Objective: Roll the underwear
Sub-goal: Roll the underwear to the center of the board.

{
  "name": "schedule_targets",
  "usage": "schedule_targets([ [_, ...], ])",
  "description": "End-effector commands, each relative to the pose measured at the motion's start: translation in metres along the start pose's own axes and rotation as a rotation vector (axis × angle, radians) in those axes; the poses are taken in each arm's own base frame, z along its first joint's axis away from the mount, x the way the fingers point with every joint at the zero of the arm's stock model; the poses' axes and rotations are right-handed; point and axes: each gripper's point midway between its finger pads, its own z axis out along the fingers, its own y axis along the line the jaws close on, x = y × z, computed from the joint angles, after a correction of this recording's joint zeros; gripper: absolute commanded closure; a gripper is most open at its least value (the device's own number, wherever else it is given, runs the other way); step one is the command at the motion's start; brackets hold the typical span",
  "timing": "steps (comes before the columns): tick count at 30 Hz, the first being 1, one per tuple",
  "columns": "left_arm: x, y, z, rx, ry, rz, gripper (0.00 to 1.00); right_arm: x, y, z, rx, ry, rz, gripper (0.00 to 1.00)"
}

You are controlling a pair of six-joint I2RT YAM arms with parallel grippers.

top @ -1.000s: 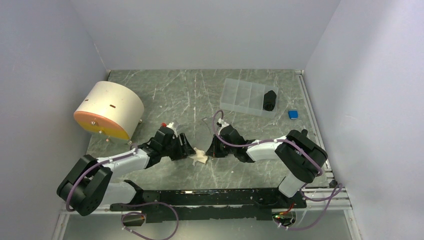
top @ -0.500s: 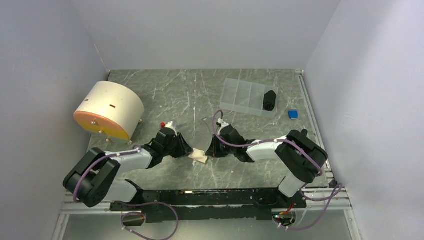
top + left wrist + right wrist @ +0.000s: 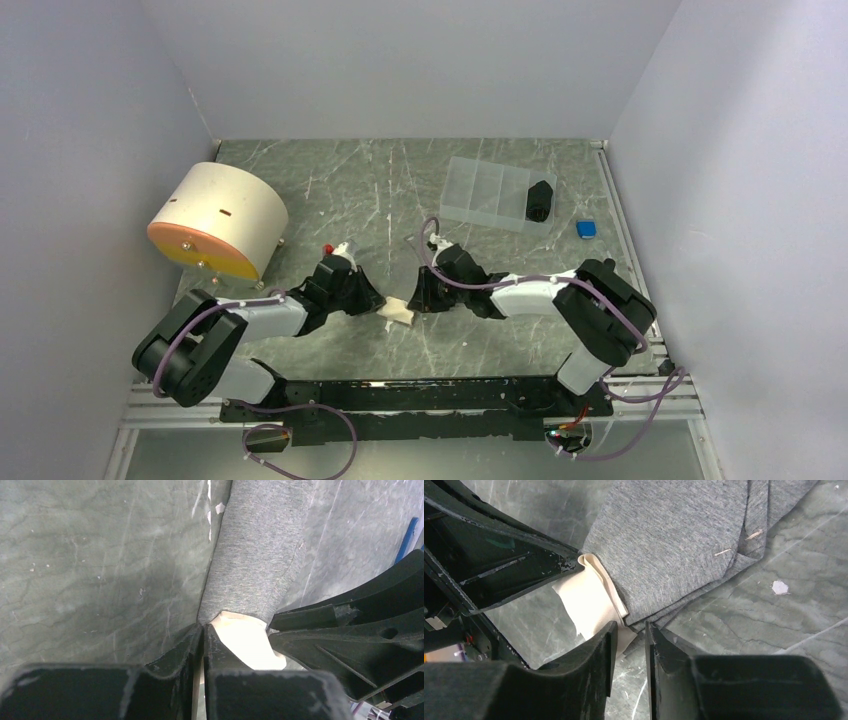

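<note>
The underwear [image 3: 255, 555] is grey with a cream waistband [image 3: 245, 640] and lies folded on the marble table. From above only its cream end [image 3: 398, 312] stands out, between the two grippers. My left gripper [image 3: 204, 626] is shut, with a thin strip of cream cloth pinched between its jaws. It sits low at the cloth's left side [image 3: 378, 303]. My right gripper [image 3: 630, 626] stands slightly open at the opposite side [image 3: 415, 300]. The corner of the grey cloth [image 3: 674, 545] and the waistband [image 3: 591, 597] reach its tips, and bare table shows in the gap behind them.
A cream drum with an orange face [image 3: 215, 222] lies at the left. A clear compartment tray [image 3: 485, 192] holding a black item [image 3: 539, 200] stands at the back right. A small blue object [image 3: 586, 229] lies beside it. The two grippers are almost touching.
My left gripper has closed from wide open onto the cream waistband. My right gripper, shut a second ago, has parted its jaws a little. Both arms have barely shifted.
</note>
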Motion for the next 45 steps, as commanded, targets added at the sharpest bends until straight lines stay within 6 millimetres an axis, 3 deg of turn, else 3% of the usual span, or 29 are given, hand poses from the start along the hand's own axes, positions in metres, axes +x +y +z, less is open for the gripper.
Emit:
schedule_targets([
  [1,0.021,0.029,-0.002,-0.107,0.076,0.037,0.91,-0.017,0.015,-0.006,-0.036,-0.008,-0.050,0.65],
  [9,0.013,0.024,-0.003,-0.119,0.073,0.070,0.95,-0.095,0.050,-0.050,-0.035,-0.267,-0.296,0.19],
  [11,0.011,0.021,-0.003,-0.113,0.070,0.075,0.95,-0.102,0.052,-0.057,-0.049,-0.315,-0.327,0.03],
  [13,0.011,0.020,-0.002,-0.109,0.073,0.078,0.95,-0.102,0.055,-0.057,-0.077,-0.320,-0.383,0.00],
  [14,0.011,0.020,-0.002,-0.110,0.076,0.080,0.95,-0.099,0.058,-0.055,-0.103,-0.305,-0.435,0.03],
  [18,0.012,0.020,-0.001,-0.108,0.088,0.090,0.95,-0.081,0.075,-0.049,-0.264,-0.297,-0.579,0.31],
  [20,0.012,0.018,-0.001,-0.103,0.092,0.094,0.95,-0.058,0.092,-0.055,-0.418,-0.343,-0.755,0.35],
  [23,0.011,0.016,0.000,-0.098,0.096,0.100,0.95,-0.034,0.089,-0.052,-0.401,-0.405,-1.090,0.47],
  [27,0.013,0.018,0.001,-0.108,0.110,0.105,0.95,-0.010,0.086,-0.029,-0.370,-0.266,-1.313,0.52],
  [31,0.013,0.019,0.001,-0.113,0.113,0.106,0.95,-0.005,0.079,-0.017,-0.301,-0.260,-1.418,0.51],
  [36,0.012,0.019,0.000,-0.122,0.109,0.109,0.95,0.006,0.053,0.000,-0.202,-0.158,-1.461,0.57],
  [42,0.012,0.020,0.000,-0.125,0.116,0.113,0.95,0.021,0.026,0.006,-0.108,-0.105,-1.461,0.52],
  [45,0.013,0.018,0.001,-0.118,0.120,0.109,0.95,0.021,0.013,0.011,-0.044,-0.086,-1.452,0.55],
])
